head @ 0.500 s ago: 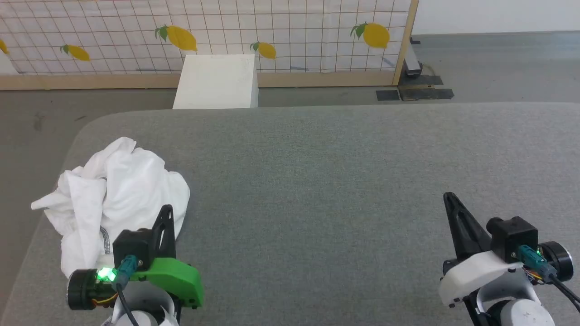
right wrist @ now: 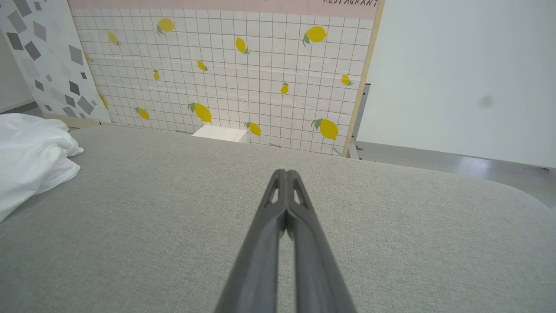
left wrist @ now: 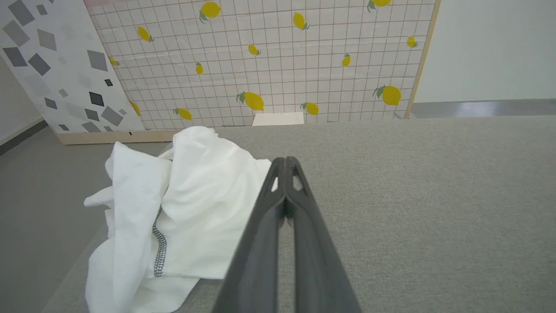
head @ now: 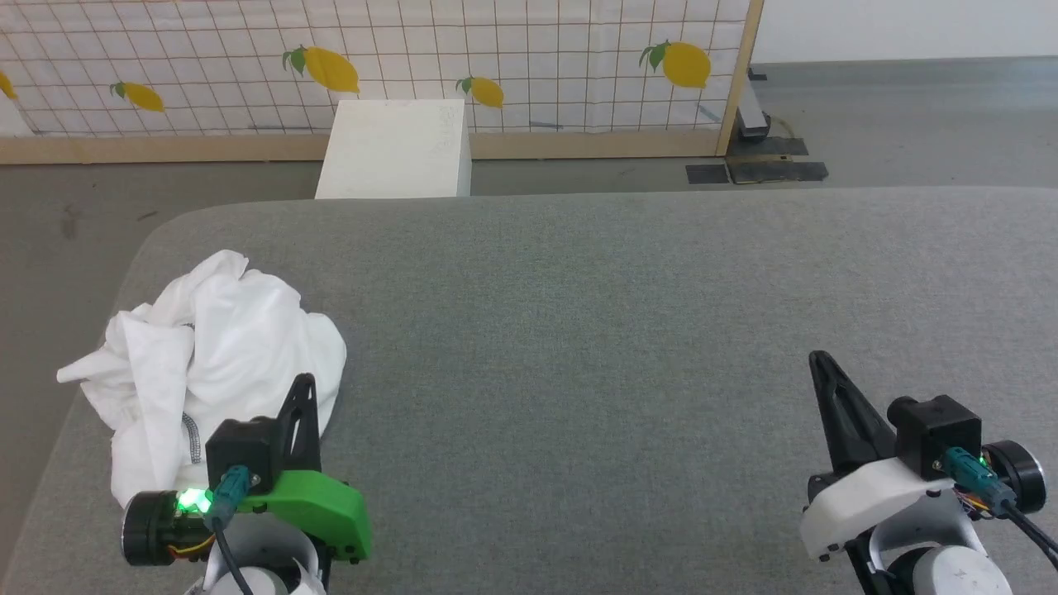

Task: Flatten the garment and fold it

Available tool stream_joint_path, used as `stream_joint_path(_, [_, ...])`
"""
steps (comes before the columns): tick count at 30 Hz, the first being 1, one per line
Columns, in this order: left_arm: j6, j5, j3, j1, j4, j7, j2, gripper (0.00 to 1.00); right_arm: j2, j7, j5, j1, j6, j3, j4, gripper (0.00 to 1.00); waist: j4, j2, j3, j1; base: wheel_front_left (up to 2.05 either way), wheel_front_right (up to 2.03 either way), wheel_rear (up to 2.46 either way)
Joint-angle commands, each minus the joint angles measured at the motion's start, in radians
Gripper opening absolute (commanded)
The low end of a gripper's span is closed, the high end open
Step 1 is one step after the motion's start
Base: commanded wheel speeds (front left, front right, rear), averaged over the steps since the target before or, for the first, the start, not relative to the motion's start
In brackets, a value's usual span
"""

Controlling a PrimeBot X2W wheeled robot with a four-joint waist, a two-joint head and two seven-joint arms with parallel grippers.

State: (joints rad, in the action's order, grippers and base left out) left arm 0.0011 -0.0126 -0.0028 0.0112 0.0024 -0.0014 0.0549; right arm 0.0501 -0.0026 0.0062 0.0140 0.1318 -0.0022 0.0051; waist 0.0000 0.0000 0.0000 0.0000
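Note:
The garment (head: pixel 211 355) is a crumpled white heap with dark zigzag stitching, lying at the left end of the grey padded table (head: pixel 579 330). It shows again in the left wrist view (left wrist: pixel 186 208) and at the left edge of the right wrist view (right wrist: pixel 30 152). My left gripper (head: pixel 306 382) is shut and empty, its tips just off the garment's near right edge (left wrist: pixel 285 160). Far to the right, my right gripper (head: pixel 818 359) is shut with nothing in it, above bare table (right wrist: pixel 286 172).
A white box (head: pixel 395 149) stands on the floor behind the table, against a lemon-print tiled panel (head: pixel 496 58) with a wooden frame. The table's left edge runs close by the garment. Grey floor lies to the left and beyond.

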Motion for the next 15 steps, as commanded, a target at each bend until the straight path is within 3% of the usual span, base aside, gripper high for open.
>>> stream_joint_path(1, [-0.001, 0.013, 0.003, -0.011, -0.002, 0.001, -0.005, 0.0, 0.0, 0.003, -0.006, -0.014, -0.001, 0.002, -0.005, 0.0, 0.0, 0.0, 0.0, 0.0, 0.0, 0.0, 0.0])
stream_joint_path(4, [-0.001, 0.013, 0.003, -0.011, -0.002, 0.001, -0.005, 0.0, 0.0, 0.003, -0.006, -0.014, -0.001, 0.002, -0.005, 0.0, 0.0, 0.0, 0.0, 0.0, 0.0, 0.0, 0.0])
stream_joint_path(5, [0.0, 0.0, 0.0, 0.0, 0.0, 0.0, 0.0, 1.0, 0.0, 0.0, 0.0, 0.0, 0.0, 0.0, 0.0, 1.0, 0.0, 0.0, 0.0, 0.0, 0.0, 0.0, 0.0])
stream_joint_path(15, [0.007, -0.022, -0.01, -0.006, 0.009, -0.019, 0.0, 1.0, 0.0, -0.019, 0.028, -0.006, 0.0, -0.007, 0.02, 1.0, 0.0, 0.0, 0.001, 0.0, 0.0, 0.0, 0.0])
